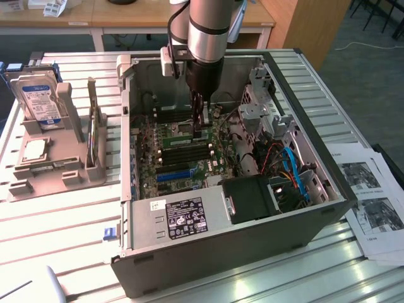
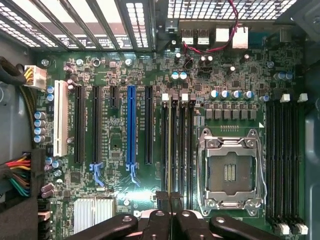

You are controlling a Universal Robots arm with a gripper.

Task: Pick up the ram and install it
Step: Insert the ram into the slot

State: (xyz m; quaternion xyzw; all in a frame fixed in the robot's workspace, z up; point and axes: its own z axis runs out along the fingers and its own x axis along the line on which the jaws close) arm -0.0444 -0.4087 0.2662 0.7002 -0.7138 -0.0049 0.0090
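The ram (image 2: 169, 145) is a thin green stick seen edge-on, standing in one of the black memory slots beside the CPU socket (image 2: 230, 170). In the exterior view the ram (image 1: 180, 141) runs as a green strip across the motherboard (image 1: 189, 158) inside the open computer case (image 1: 303, 221). My gripper (image 1: 202, 128) reaches straight down into the case at one end of that strip. In the wrist view my gripper (image 2: 169, 198) has its two black fingertips close together, one on each side of the ram's end.
A blue slot (image 2: 131, 125) and black expansion slots lie beside the memory slots. The power supply (image 1: 183, 214), a black fan shroud (image 1: 252, 196) and coloured cables (image 1: 287, 167) crowd the case. A hard drive (image 1: 41, 101) stands in a grey holder (image 1: 57, 170). Papers (image 1: 372, 202) lie on the exterior view's right.
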